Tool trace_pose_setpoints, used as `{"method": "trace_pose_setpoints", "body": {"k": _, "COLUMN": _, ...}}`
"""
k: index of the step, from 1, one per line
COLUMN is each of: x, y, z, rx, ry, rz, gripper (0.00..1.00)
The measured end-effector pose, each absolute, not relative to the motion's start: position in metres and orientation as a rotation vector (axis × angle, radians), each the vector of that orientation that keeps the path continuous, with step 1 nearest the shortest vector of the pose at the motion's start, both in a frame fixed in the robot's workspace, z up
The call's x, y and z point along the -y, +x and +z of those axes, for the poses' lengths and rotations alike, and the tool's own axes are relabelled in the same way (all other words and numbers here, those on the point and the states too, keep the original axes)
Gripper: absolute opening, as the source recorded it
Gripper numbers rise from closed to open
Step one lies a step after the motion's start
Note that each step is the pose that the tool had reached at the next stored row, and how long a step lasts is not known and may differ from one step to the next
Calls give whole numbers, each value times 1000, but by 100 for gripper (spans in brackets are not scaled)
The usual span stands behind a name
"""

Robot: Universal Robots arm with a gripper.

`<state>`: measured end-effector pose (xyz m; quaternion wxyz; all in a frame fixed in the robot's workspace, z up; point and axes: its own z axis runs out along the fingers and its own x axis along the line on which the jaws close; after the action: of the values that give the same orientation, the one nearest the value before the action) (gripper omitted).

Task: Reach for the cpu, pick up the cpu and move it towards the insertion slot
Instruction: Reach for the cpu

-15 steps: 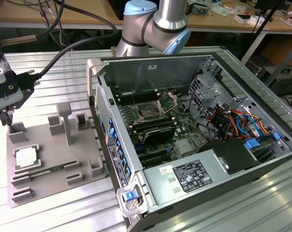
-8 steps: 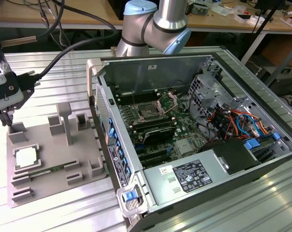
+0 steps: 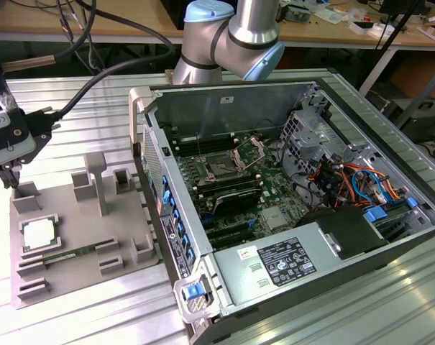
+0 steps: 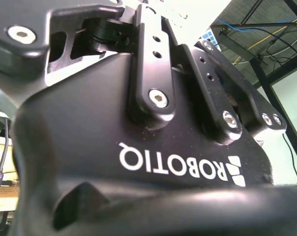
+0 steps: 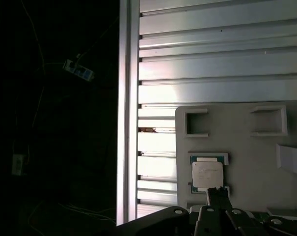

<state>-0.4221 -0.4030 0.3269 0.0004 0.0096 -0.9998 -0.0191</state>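
Cpu [image 3: 39, 233] [image 5: 207, 174] sits in a grey tray [image 3: 73, 224] pocket. Gripper [image 3: 8, 175] hangs over tray edge, clear of cpu; it is shut, holding nothing. Insertion slot [image 3: 221, 170] well apart from tray.

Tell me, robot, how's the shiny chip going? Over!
Gripper hovering by grey tray corner. The cpu flat in its tray pocket, untouched. Nothing seen blocking the way down.
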Motion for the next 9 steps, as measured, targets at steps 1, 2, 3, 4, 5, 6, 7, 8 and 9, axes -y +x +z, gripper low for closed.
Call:
{"method": "trace_pose_setpoints", "body": {"k": 1, "x": 403, "y": -422, "z": 327, "rx": 3140, "ry": 30, "rz": -60, "gripper": 11}}
{"method": "trace_pose_setpoints", "body": {"k": 2, "x": 403, "y": -422, "z": 326, "rx": 3140, "ry": 30, "rz": -60, "gripper": 11}}
{"method": "trace_pose_setpoints", "body": {"k": 3, "x": 403, "y": -422, "z": 326, "rx": 3140, "ry": 30, "rz": -60, "gripper": 11}}
{"method": "trace_pose_setpoints", "body": {"k": 4, "x": 403, "y": -422, "z": 326, "rx": 3140, "ry": 30, "rz": -60, "gripper": 11}}
{"method": "trace_pose_setpoints", "body": {"k": 5, "x": 403, "y": -422, "z": 326, "rx": 3140, "ry": 30, "rz": -60, "gripper": 11}}
{"method": "trace_pose_setpoints", "body": {"k": 6, "x": 403, "y": -422, "z": 326, "rx": 3140, "ry": 30, "rz": -60, "gripper": 11}}
{"method": "trace_pose_setpoints", "body": {"k": 7, "x": 403, "y": -422, "z": 325, "rx": 3140, "ry": 30, "rz": -60, "gripper": 11}}
{"method": "trace_pose_setpoints", "body": {"k": 8, "x": 403, "y": -422, "z": 325, "rx": 3140, "ry": 30, "rz": -60, "gripper": 11}}
{"method": "trace_pose_setpoints", "body": {"k": 9, "x": 403, "y": -422, "z": 325, "rx": 3140, "ry": 30, "rz": -60, "gripper": 11}}
